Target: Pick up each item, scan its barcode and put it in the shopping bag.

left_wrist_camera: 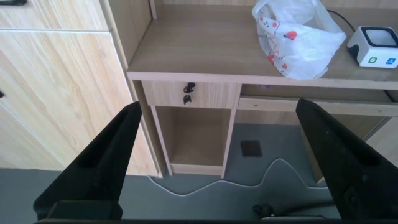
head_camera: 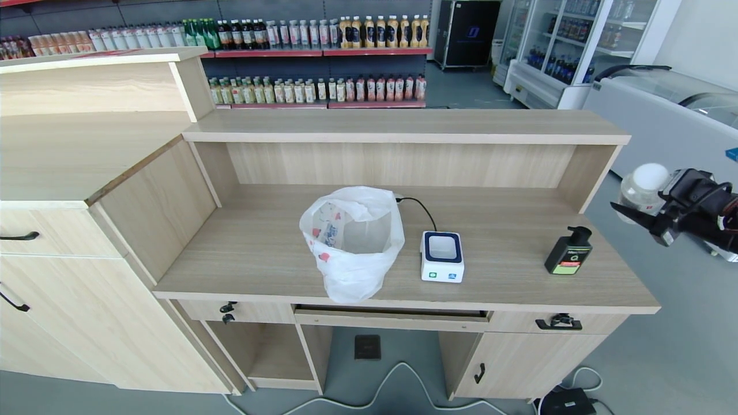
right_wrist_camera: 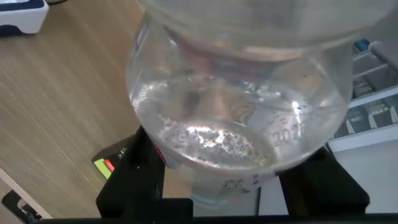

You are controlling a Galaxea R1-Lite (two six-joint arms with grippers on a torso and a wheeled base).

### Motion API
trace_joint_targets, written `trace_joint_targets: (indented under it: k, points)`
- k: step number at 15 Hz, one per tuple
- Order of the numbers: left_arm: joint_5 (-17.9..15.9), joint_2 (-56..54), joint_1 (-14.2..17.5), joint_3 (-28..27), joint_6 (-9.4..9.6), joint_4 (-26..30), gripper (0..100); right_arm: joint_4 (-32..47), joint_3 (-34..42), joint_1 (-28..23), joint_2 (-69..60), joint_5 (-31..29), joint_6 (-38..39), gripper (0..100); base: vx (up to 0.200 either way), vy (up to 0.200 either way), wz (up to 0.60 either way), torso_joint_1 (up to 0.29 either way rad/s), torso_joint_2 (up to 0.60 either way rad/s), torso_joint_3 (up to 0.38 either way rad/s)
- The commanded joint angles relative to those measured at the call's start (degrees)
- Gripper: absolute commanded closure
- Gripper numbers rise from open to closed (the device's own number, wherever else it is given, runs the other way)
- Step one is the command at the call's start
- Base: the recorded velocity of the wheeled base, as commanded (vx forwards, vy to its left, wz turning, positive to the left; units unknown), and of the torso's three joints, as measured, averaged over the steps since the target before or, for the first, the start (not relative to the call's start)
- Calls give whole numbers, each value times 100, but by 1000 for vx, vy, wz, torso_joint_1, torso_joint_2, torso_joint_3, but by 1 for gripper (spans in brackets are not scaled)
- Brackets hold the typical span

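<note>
Shop checkout tabletop: right end effector clamped on clear bottle, held off the tabletop's right end; scan step likely in hand, next needing the barcode brought to scanner on its left, bag farther left; left end effector wide open, empty.

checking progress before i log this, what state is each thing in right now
bag, open, upright on the counter
scanner, flat on the counter, nothing over it
pump bottle, upright on the counter, not held
clear bottle, held in the air by the counter's right end
right gripper, jaws shut on clear bottle
left gripper, jaws open, empty, low before the counter
</note>
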Motion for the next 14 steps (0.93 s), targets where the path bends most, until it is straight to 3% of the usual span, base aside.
trace_joint_targets:
  k: [1,4,14]
  points:
    - [0,-2,0,0,0,0,0,-184,-20,38,210,0,-85,100,0,0,600,2,7,2]
    - [0,-2,0,0,0,0,0,-729,-107,267,597,106,-85,100,0,0,600,2,2,1]
    - [0,-2,0,0,0,0,0,-1230,-608,1111,1678,1125,-129,100,0,0,0,0,0,0]
